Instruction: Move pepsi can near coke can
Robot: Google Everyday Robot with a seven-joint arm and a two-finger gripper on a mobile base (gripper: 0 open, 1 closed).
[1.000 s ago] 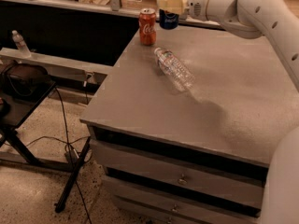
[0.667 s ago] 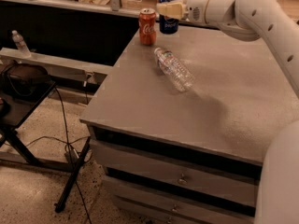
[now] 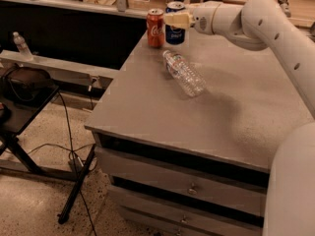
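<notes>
1. The pepsi can (image 3: 175,34) stands at the far left corner of the counter (image 3: 236,112), just beside the coke can (image 3: 155,28) on that can's right. The gap between them is narrow, and I cannot tell whether they touch.
2. A second ago the can hung higher in the tool's grip, clear of the surface. It has since come down, and its base now sits about level with the red can's base, so it looks set down or very nearly so.
3. The tool (image 3: 172,18) reaches in from the right and is closed around the can's upper half, with one pale finger lying across its front.
4. By my reading, the placing is all but done; letting go and backing away remain.
5. The can is upright, with its long axis vertical, its silver top up and its label facing the camera.
6. A clear bottle (image 3: 184,73) lies on its side nearer the camera, apart from both cans.
</notes>
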